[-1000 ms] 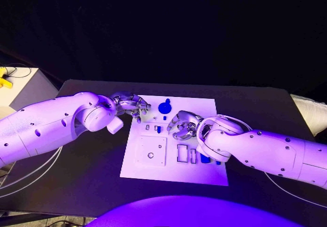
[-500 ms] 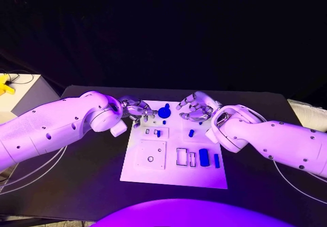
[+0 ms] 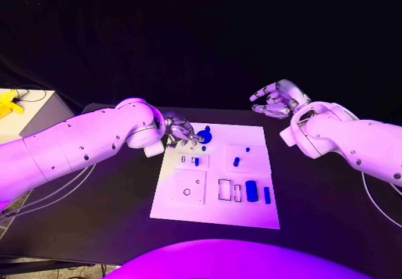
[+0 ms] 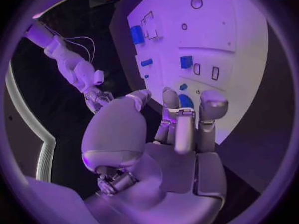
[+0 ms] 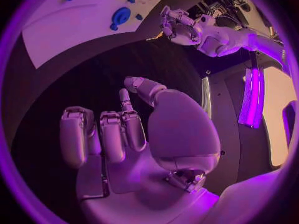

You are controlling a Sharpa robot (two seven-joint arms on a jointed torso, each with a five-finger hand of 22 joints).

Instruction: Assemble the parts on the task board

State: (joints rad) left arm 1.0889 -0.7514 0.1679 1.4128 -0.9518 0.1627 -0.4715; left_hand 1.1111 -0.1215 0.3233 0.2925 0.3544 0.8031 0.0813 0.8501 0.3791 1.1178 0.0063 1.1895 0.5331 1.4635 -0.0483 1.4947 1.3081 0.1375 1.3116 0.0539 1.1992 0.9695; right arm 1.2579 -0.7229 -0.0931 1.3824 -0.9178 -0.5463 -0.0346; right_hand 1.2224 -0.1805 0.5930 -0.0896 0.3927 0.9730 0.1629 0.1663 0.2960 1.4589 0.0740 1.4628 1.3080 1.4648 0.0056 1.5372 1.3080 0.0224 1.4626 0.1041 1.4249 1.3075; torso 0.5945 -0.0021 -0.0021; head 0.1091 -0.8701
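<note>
The white task board lies in the middle of the black table. A round blue part stands near its far left corner, and my left hand hovers beside it, fingers stretched toward it, holding nothing. In the left wrist view the left hand points at the board, with a blue part just past its fingertips. Small blue pieces stand in the upper blocks. A blue block and a slim bar sit lower right. My right hand is raised beyond the board's far right corner, fingers apart and empty.
A pale side table with a yellow object stands at the far left. Cables hang under my left arm. Bare black table lies to the right of the board. The right wrist view shows my left hand by the board.
My right hand has lifted off the middle of the board and swung up and back to the far right. A small blue piece shows where it had been. The left hand stays by the round part.
</note>
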